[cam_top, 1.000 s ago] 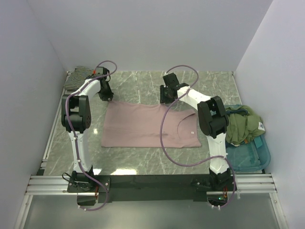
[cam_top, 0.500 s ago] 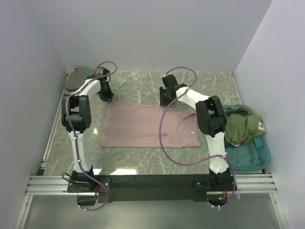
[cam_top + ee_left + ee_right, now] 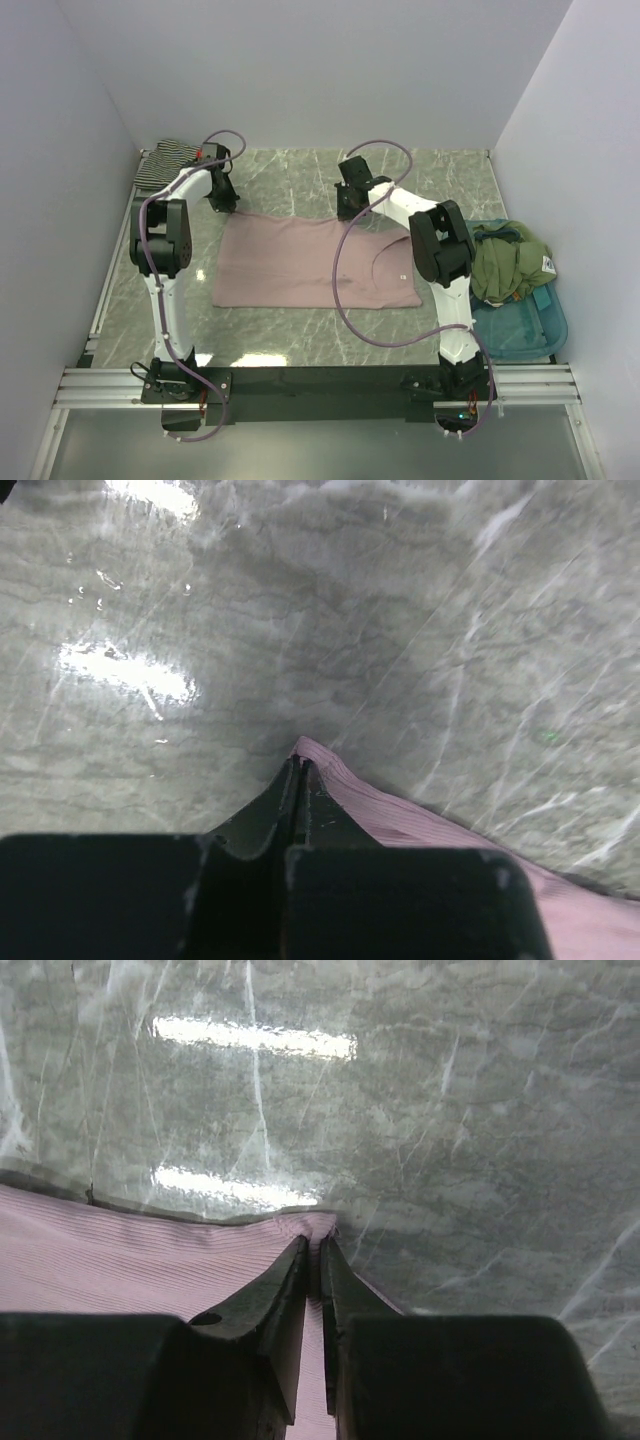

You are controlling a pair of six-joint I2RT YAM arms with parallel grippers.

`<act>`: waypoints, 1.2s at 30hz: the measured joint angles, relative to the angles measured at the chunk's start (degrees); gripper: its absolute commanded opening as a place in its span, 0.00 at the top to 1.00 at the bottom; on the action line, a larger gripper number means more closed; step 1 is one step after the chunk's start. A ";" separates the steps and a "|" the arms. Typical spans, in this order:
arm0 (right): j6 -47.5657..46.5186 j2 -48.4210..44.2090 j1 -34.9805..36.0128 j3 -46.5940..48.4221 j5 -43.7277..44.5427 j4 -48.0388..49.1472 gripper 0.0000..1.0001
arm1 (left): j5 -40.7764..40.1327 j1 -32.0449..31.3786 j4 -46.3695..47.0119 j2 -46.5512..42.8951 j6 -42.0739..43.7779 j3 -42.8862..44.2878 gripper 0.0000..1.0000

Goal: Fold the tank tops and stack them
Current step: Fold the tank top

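Observation:
A mauve-pink tank top (image 3: 300,262) lies spread flat on the marble table, neckline to the right. My left gripper (image 3: 222,200) is down at its far left corner, shut on the pink tank top's corner (image 3: 330,780), which peeks out past the closed fingertips. At the far edge near the strap sits my right gripper (image 3: 346,208), its jaws pinched on a ridge of pink tank top fabric (image 3: 310,1226). A striped tank top (image 3: 165,160) lies bunched in the far left corner of the table.
A teal tray (image 3: 525,325) stands at the right beyond the table edge, with olive-green clothes (image 3: 510,260) heaped on it. Pale walls close in on both sides and at the back. Bare marble (image 3: 440,180) shows beyond the pink top.
Both grippers have closed on the far edge of the pink top, the left fully, the right onto a fold. The right gripper has barely moved.

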 measured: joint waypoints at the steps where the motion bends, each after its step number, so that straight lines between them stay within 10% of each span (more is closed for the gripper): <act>1: 0.22 -0.11 0.00 -0.28 0.28 0.70 0.85 | 0.15 0.00 0.63 -0.20 -0.44 -0.44 0.99; 36: 6.64 -29.22 6.01 -35.63 12.09 19.69 0.89 | -8.28 -1.14 16.59 -32.76 -22.84 -39.50 0.99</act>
